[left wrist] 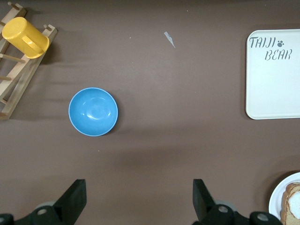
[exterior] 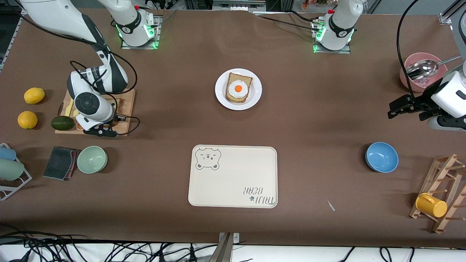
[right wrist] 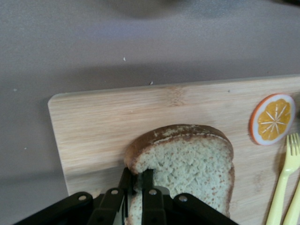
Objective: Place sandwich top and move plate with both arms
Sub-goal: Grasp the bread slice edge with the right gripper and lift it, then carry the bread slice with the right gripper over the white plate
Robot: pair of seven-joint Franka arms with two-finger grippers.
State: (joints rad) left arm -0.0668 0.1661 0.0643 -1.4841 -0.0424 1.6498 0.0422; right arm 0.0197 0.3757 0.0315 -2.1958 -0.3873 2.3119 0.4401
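The sandwich top (right wrist: 187,161), a pale speckled bread slice with a brown crust, lies on a wooden cutting board (right wrist: 117,117). My right gripper (right wrist: 136,177) is shut on the slice's edge, over the board at the right arm's end of the table (exterior: 95,128); in the front view the wrist hides the slice. The white plate (exterior: 255,87) sits mid-table near the robot bases and holds a darker slice with a fried egg (exterior: 238,88). My left gripper (left wrist: 139,190) is open and empty, in the air over bare table at the left arm's end (exterior: 400,108).
An orange slice (right wrist: 272,118) and yellow fork (right wrist: 285,178) lie on the board. Two lemons (exterior: 34,95), an avocado (exterior: 62,123), a green bowl (exterior: 92,159) and a cloth (exterior: 60,162) surround it. A cream bear tray (exterior: 233,176), blue bowl (exterior: 381,157), pink bowl (exterior: 418,71) and mug rack (exterior: 442,193) stand elsewhere.
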